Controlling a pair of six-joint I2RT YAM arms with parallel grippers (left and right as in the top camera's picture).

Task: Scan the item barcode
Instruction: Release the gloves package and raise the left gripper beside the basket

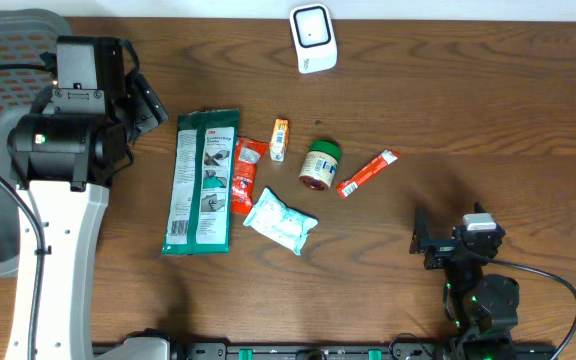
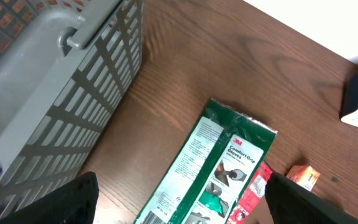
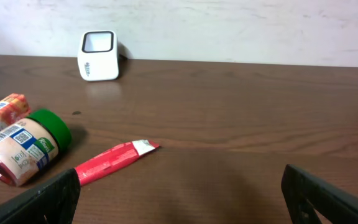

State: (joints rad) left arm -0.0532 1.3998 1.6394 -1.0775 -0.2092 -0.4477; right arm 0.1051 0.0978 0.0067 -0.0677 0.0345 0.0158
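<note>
Catching the white pouch (image 1: 281, 222) from overhead only; holding left gripper (image 2: 182, 196) and right gripper (image 3: 182, 193) spread wide, gripping nothing.

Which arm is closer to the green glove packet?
Left. The left arm, jaws open, hangs close beside the far end of the green glove packet. The right arm sits well away on the other side, beyond the jar and red sachet.

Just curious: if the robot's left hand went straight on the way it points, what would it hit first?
Most likely the flat green plastic glove packet, lying straight ahead of the left hand on the brown wooden table, though depth is unclear.
</note>
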